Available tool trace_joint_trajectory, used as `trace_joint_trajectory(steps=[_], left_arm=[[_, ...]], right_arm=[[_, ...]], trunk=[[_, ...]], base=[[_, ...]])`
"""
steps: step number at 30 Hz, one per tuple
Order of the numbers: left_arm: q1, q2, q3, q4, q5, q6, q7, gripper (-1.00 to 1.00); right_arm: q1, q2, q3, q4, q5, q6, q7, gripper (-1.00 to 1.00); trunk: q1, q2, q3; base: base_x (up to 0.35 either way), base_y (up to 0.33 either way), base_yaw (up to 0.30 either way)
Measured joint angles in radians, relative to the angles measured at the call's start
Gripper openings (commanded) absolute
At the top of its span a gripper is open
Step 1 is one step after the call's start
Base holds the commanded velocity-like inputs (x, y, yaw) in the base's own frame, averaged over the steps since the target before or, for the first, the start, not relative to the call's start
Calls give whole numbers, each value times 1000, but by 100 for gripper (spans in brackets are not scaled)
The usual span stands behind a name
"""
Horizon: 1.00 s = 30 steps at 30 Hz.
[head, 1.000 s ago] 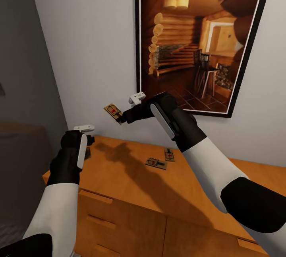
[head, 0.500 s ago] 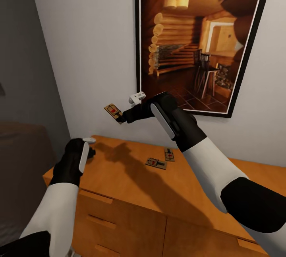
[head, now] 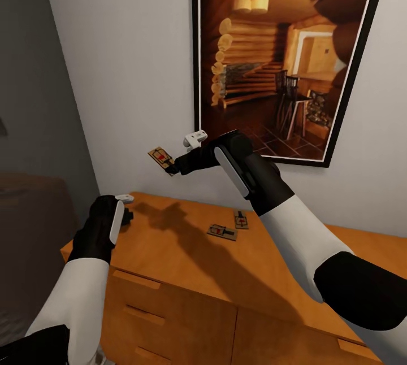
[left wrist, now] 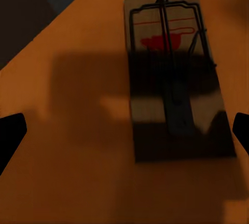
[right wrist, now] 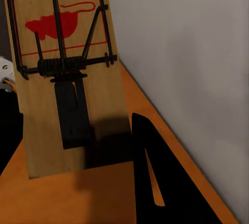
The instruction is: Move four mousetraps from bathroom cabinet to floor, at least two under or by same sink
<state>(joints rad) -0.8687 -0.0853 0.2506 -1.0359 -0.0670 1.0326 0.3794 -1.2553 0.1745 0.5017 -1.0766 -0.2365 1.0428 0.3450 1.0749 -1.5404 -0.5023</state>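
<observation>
My right gripper is shut on a tan mousetrap and holds it in the air above the orange-brown cabinet, close to the wall. In the right wrist view that mousetrap stands on end between the dark fingers. Two more mousetraps lie on the cabinet top near the wall. My left gripper hangs low over the cabinet's left end. The left wrist view has it open, with another mousetrap flat on the wood between and beyond its fingertips.
A large black-framed picture of a log cabin hangs on the white wall behind the cabinet. Left of the cabinet stands a dark, dim piece of furniture. Drawer fronts with slim handles face me.
My left arm has come down toward the cabinet's left end, and its gripper now covers the mousetrap there in the head view. The right arm and its mousetrap have stayed still.
</observation>
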Motion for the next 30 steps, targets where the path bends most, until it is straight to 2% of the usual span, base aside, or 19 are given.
trace_joint_trajectory(steps=[8,22,30], left_arm=[[0,-7,1,-32,2,0,0,100],[0,-33,2,-42,4,0,0,100],[0,-39,2,-43,3,1,0,100]], right_arm=[[0,0,0,0,0,0,0,-100],[0,0,0,0,0,0,0,-100],[0,0,0,2,0,0,0,-100]], trunk=[[0,0,0],[0,0,0],[0,0,0]], base=[[0,0,0],[0,0,0],[0,0,0]])
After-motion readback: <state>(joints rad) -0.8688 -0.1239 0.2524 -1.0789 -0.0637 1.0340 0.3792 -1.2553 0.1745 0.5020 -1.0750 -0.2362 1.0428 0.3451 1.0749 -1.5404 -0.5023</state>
